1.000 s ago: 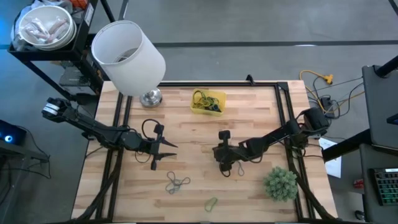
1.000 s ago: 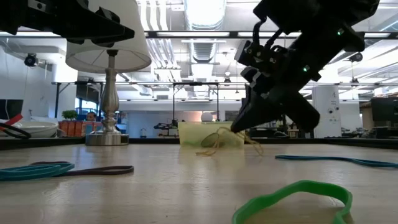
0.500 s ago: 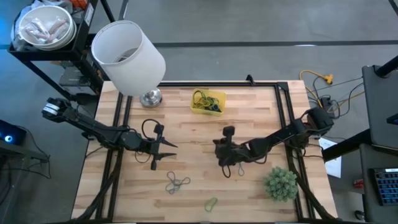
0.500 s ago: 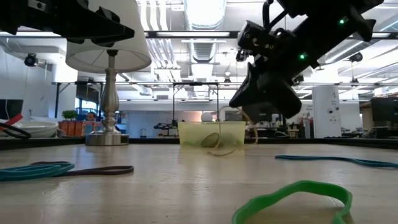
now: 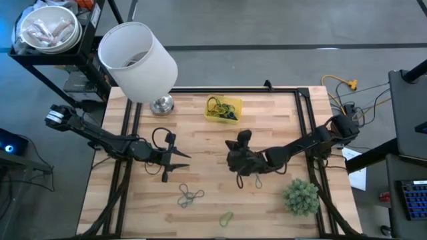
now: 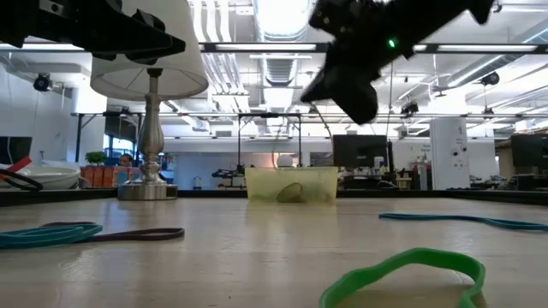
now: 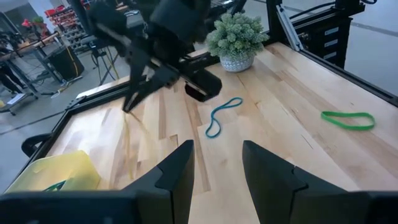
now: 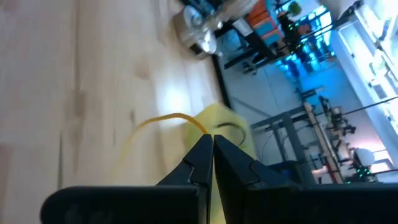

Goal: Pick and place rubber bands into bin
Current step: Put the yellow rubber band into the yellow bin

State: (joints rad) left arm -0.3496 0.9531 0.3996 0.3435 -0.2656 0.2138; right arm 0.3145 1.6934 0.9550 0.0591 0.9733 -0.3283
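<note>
I'm looking at a robotics lab, big and open-plan. My pale wooden-plank table (image 5: 200,143) with its black metal frame stands on a bare grey concrete floor (image 5: 267,27). Past it, long rows of white ceiling strip lights (image 6: 257,51) run over dark computer monitors (image 6: 360,152) and workbenches. A black metal shelving cart (image 5: 60,57) stands just beside the table, yellow cables (image 5: 343,85) trailing nearby.

Right tool (image 6: 315,92) lifted higher, tan rubber band (image 8: 152,127) pinched, off table.
</note>
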